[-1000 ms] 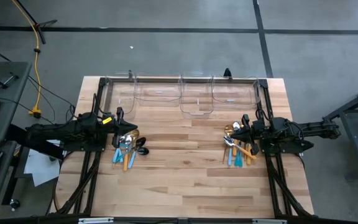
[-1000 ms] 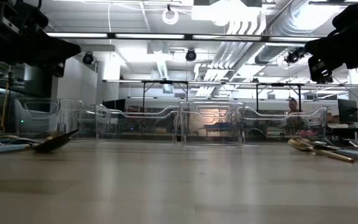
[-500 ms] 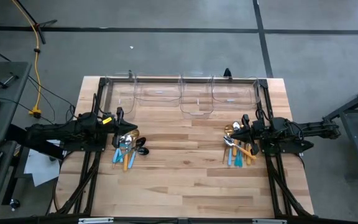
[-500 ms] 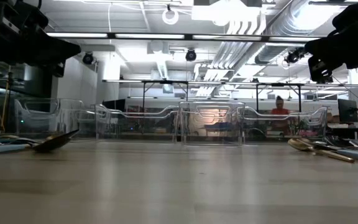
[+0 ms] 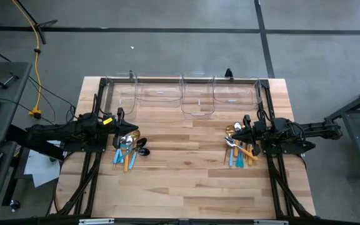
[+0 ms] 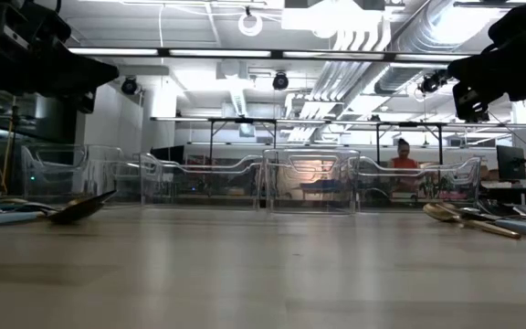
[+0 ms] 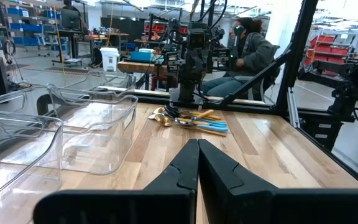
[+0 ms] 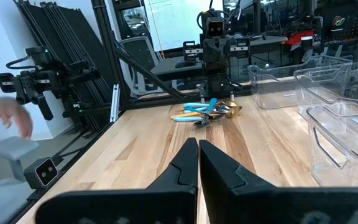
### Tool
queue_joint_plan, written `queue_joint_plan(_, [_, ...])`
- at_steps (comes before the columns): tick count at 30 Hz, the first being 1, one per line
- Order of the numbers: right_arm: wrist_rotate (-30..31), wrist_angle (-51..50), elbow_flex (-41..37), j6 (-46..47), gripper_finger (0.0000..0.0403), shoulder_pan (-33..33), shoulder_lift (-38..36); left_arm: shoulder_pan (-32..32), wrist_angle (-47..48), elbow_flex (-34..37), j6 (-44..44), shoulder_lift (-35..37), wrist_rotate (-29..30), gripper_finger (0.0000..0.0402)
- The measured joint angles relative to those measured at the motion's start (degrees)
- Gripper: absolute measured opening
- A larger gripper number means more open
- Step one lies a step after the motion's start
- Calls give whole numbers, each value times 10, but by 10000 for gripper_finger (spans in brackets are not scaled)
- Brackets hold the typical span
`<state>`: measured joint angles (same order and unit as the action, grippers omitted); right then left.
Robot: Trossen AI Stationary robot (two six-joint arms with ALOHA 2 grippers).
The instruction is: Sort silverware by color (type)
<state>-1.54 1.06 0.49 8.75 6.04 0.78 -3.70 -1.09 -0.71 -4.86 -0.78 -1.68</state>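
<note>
A robotics lab or workshop: exposed silver ceiling ducts (image 6: 373, 68) and strip lights overhead, grey concrete floor (image 5: 167, 50), black metal rig frames (image 8: 61, 37), distant shelving with blue storage bins (image 7: 17, 12), and a seated person (image 7: 250, 53) at another workstation.

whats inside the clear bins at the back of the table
Nothing shows inside the clear bins: wood grain reads through them from above. All the silverware lies in two piles, a left pile and a right pile. Glare hides parts of the bin walls.

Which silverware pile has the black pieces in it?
The pile by the left gripper: two black spoons lie at its inner edge. The right-side pile shows some too.
</note>
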Motion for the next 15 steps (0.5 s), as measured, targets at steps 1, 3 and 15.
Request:
queue_joint_plan(1, [0, 0, 0, 0, 0, 0, 0, 0, 0, 0, 0, 0, 0, 0])
queue_joint_plan(3, [0, 0, 0, 0, 0, 0, 0, 0, 0, 0, 0, 0, 0, 0])
queue_joint_plan(15, [0, 0, 0, -47, 0, 0, 0, 0, 0, 0, 0, 0, 0, 0])
